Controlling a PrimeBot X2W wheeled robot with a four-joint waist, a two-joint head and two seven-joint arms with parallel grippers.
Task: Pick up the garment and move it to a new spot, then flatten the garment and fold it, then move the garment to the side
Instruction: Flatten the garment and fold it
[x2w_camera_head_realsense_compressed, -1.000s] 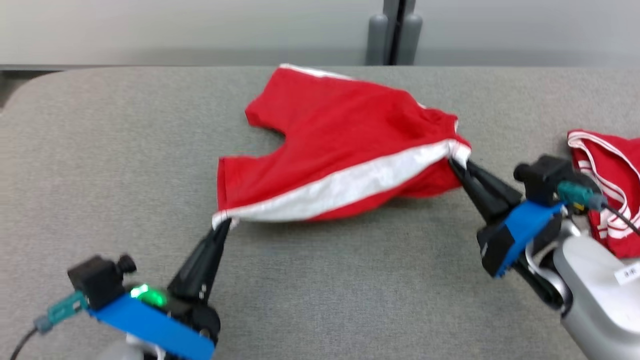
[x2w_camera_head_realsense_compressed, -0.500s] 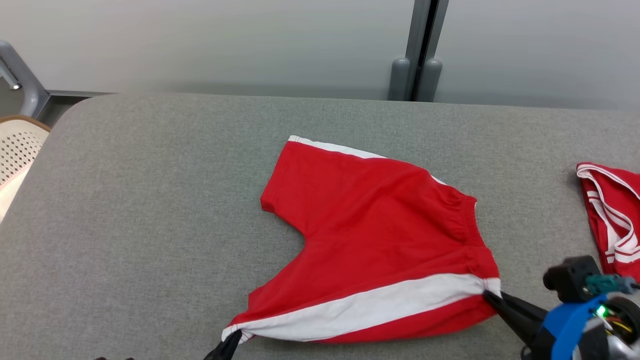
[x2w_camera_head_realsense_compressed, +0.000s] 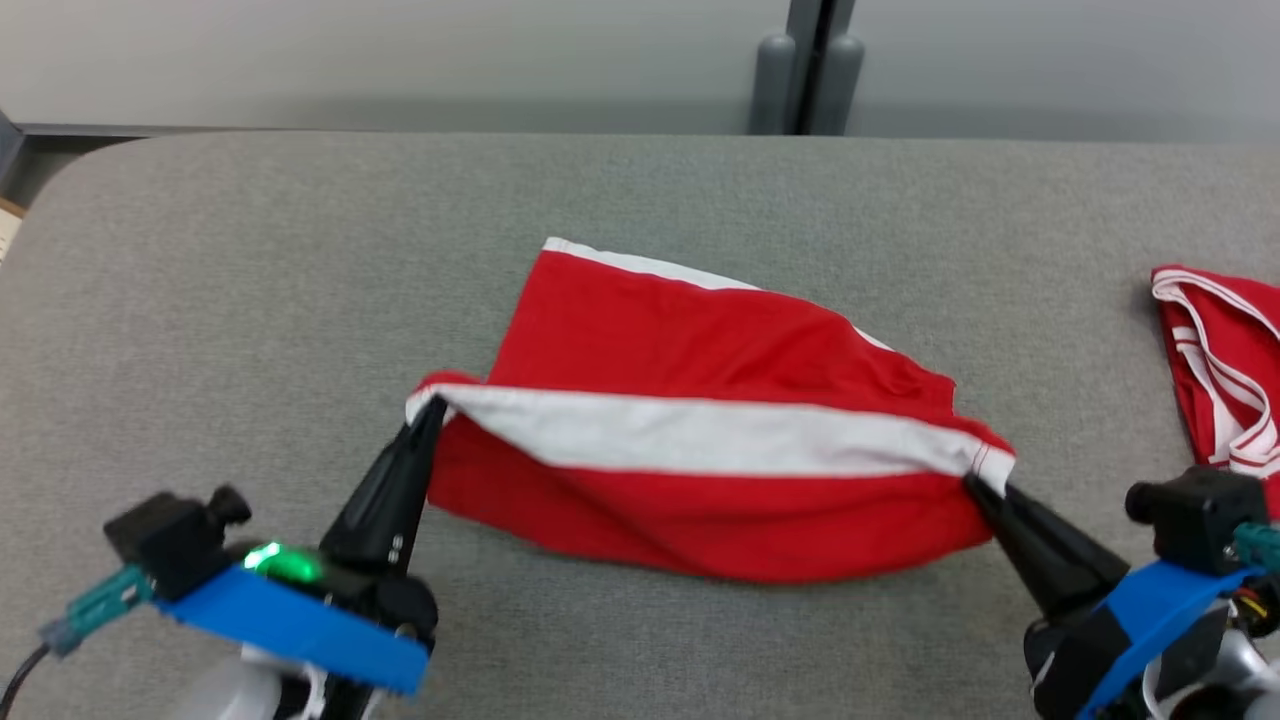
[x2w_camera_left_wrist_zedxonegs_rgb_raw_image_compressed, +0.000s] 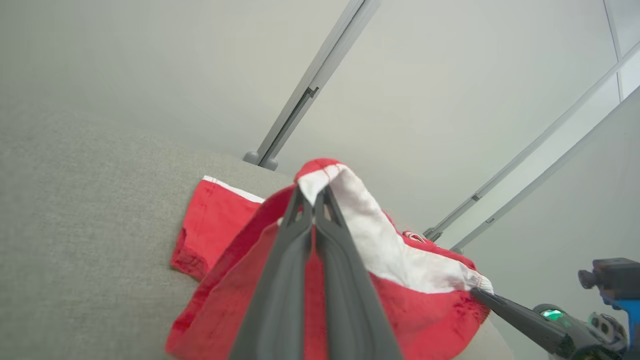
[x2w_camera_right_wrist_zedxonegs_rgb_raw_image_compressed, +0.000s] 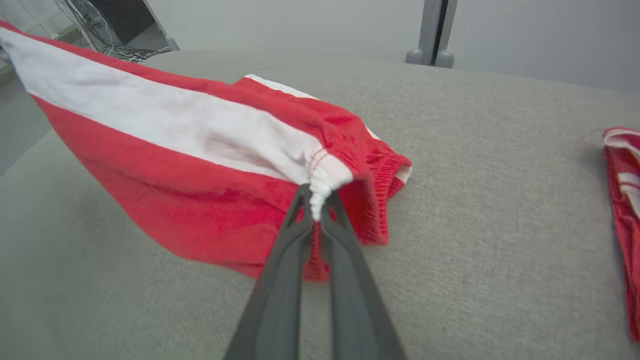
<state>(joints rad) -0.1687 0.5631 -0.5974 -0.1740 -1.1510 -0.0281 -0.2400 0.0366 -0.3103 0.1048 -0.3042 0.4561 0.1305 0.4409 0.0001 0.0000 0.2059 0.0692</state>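
Garment (x2w_camera_head_realsense_compressed: 700, 510) hangs stretched over the table (x2w_camera_head_realsense_compressed: 200, 300), left jaws and right jaws each clenched on one end

Red garment (x2w_camera_head_realsense_compressed: 700, 500) with white stripe on grey table (x2w_camera_head_realsense_compressed: 250, 250); second red-and-white garment (x2w_camera_head_realsense_compressed: 1215, 350).

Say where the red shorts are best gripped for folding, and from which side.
On the red shorts, the two ends of the white side stripe: left gripper at the hem corner, right gripper at the waistband, each from its own side. That straight edge stretches taut.
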